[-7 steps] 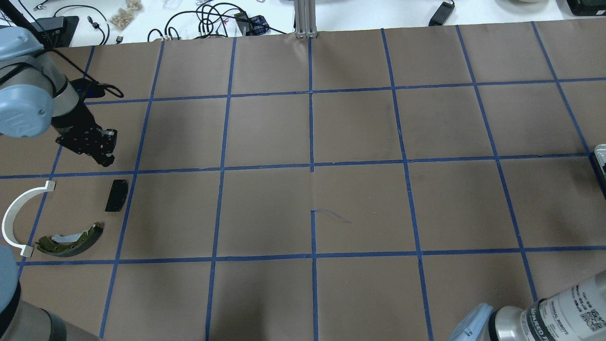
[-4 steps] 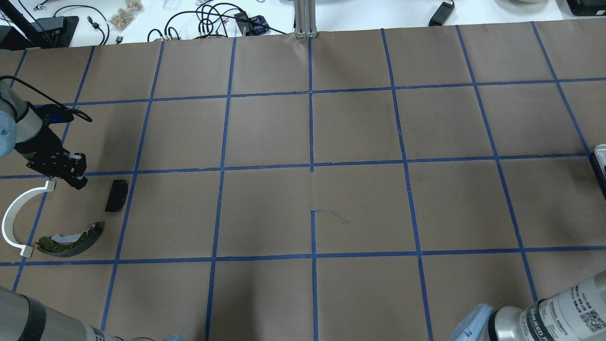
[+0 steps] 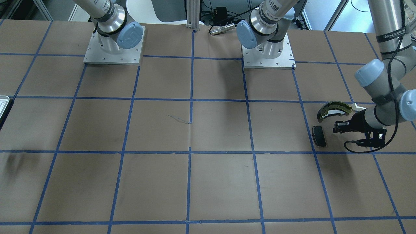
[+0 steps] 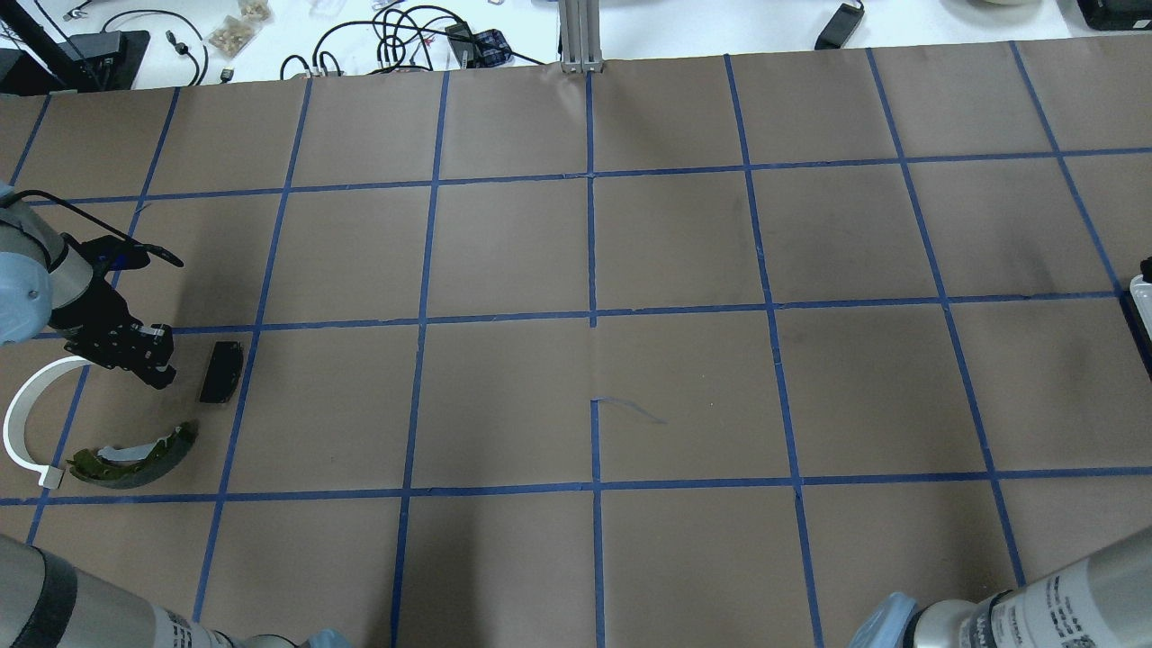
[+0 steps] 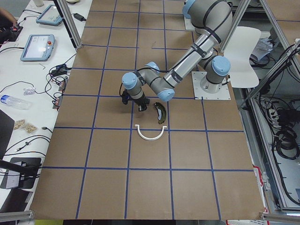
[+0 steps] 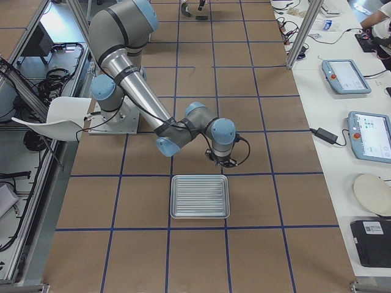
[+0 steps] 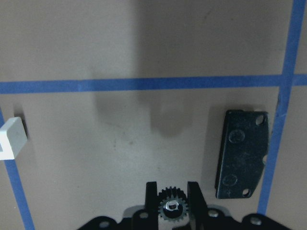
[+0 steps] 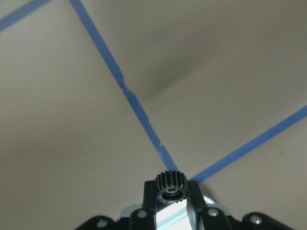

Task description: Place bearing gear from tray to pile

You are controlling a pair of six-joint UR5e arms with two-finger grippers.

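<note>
The left pincer [image 7: 172,195] is pinching a small dark bearing gear [image 7: 172,207] between its fingertips, with the toothed rim outward and the bore facing the wrist camera. It hangs over the pile end of the table [image 4: 684,387], above a patch of brown paper between the black pad [image 7: 242,153] and the squared end of the white arc [image 7: 10,139]. The olive brake shoe [image 4: 135,454] lies nearer the robot, apart from both.

The coming move turns on that gap. The drop spot is straight below the pincer. The pad sits just to one side, its long axis running along the blue tape line [image 7: 289,62], and the arc end is farther off on the other side. By this reading, a straight descent should set the gear down without touching either part.

The right pincer [image 8: 171,189] is likewise pressed onto a second gear [image 8: 171,184]. The right side view puts it just beside the rim of the tray [image 6: 200,196], well apart from the pile, so the left arm is the one placed to deliver.

The overhead view lays out the pile but hides what the left pincer holds, and only the wrist views reveal the gears. The tray shows whole in the right side view alone and as a sliver elsewhere. How high the left pincer hangs cannot be told.
</note>
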